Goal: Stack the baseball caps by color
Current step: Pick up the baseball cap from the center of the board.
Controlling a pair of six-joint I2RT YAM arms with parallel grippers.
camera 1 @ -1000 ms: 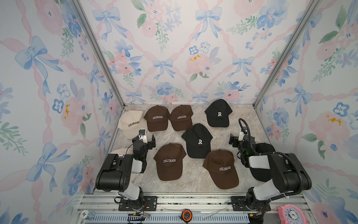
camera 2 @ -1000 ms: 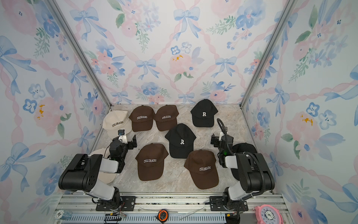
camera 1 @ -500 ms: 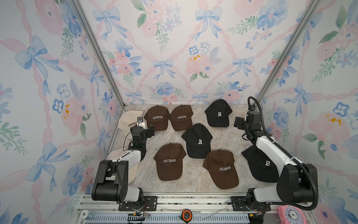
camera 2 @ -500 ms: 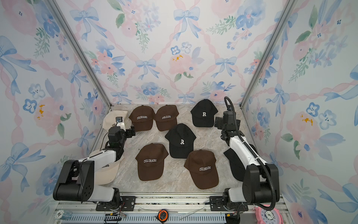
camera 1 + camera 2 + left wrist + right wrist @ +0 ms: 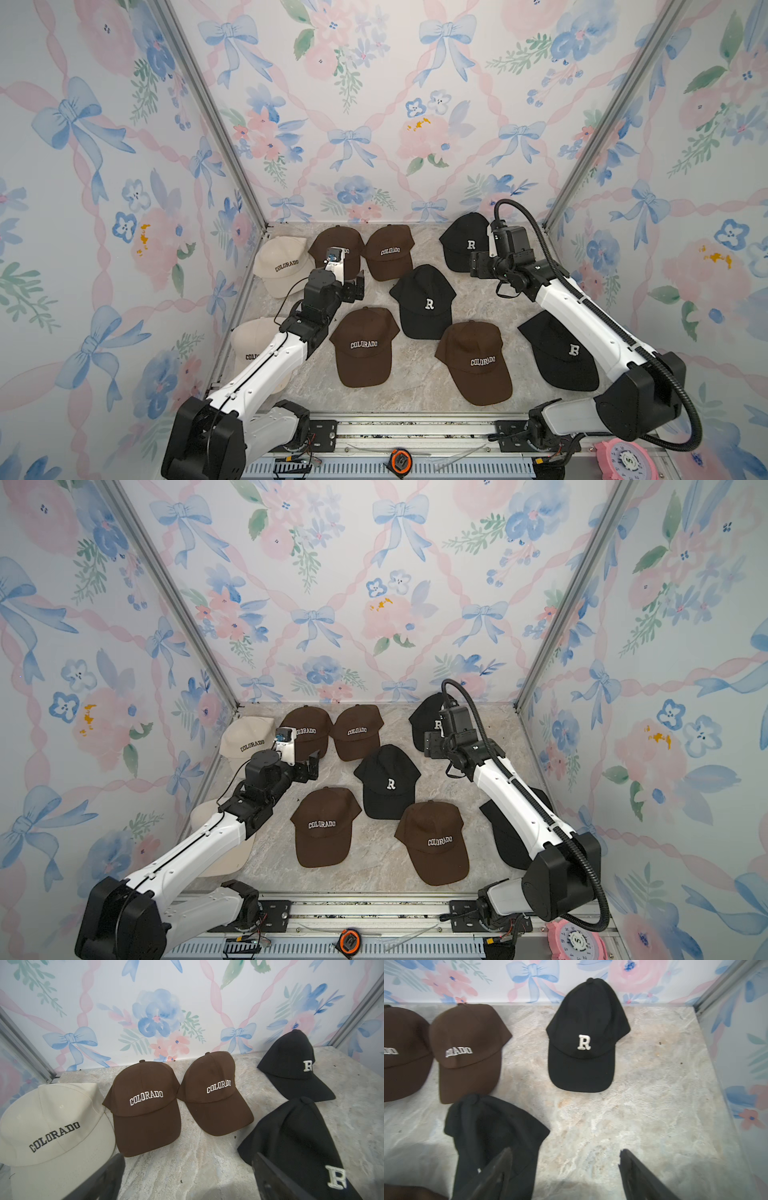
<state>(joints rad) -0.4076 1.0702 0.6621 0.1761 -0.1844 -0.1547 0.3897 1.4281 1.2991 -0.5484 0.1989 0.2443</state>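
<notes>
Baseball caps lie apart on the marble floor (image 5: 419, 386). Several brown ones include two at the back (image 5: 338, 245) (image 5: 390, 253) and two in front (image 5: 365, 345) (image 5: 476, 361). Black caps sit at the back right (image 5: 463, 243), the centre (image 5: 424, 301) and the front right (image 5: 561, 353). Cream caps lie at the back left (image 5: 282, 266) and, part-hidden by the left arm, the front left (image 5: 253, 345). My left gripper (image 5: 187, 1159) hovers open and empty before the back brown caps. My right gripper (image 5: 565, 1152) is open and empty above bare floor, beside the central black cap (image 5: 492, 1132).
Floral walls close in the back and both sides, with metal corner posts (image 5: 208, 112) (image 5: 602, 124). A metal rail (image 5: 415, 432) runs along the front edge. An orange and black tape measure (image 5: 401, 460) and a pink dial (image 5: 625, 459) rest in front of it.
Both arms have unfolded from near the front rail and reached toward the back. The right gripper then shifted left toward the back black cap. No cap has moved.
</notes>
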